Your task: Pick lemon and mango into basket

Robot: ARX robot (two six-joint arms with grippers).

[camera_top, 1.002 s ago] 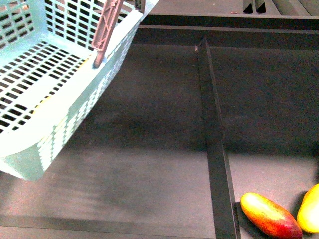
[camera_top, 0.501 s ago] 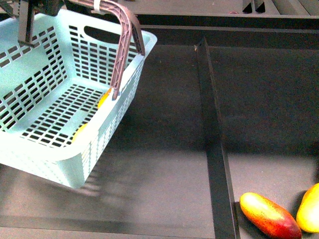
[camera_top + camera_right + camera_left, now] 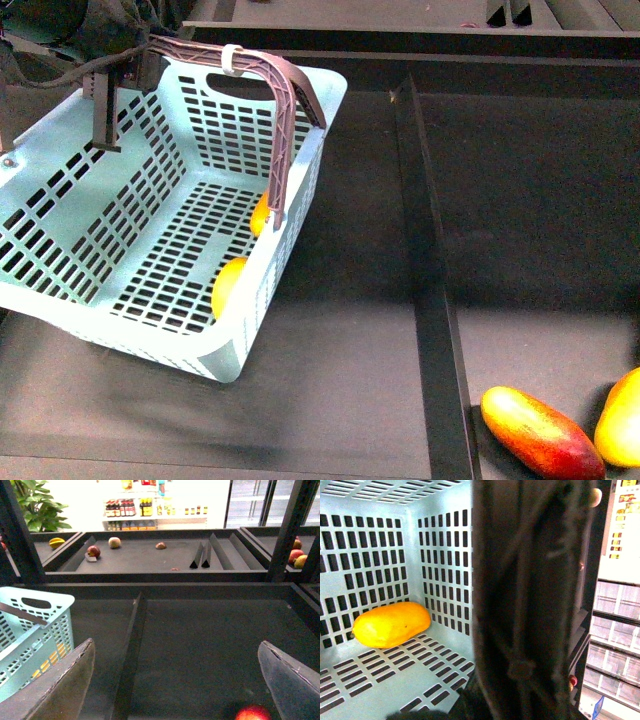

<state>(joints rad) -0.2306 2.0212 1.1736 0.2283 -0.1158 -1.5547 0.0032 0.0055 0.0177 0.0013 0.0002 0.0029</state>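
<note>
The teal basket (image 3: 110, 230) sits tilted on the dark shelf left of a raised divider (image 3: 425, 250), with bare shelf between them. The lemon (image 3: 228, 286) and mango (image 3: 262, 215) lie against its near-right wall. The left gripper (image 3: 125, 55) clasps the brown handle (image 3: 270, 90); the right gripper (image 3: 175, 680) hangs spread wide, holding nothing.

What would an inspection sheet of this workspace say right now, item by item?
Surface: dark shelf split by a raised divider.
Job's things: teal basket tilted, two yellow fruits inside, lemon and mango.
Clutter: red-orange mango and part of a yellow fruit.
Grippers: left gripper on the basket handle; right gripper open, empty.
Cables: dark cable by the left gripper.
Surroundings: shop shelves, plant.
</note>
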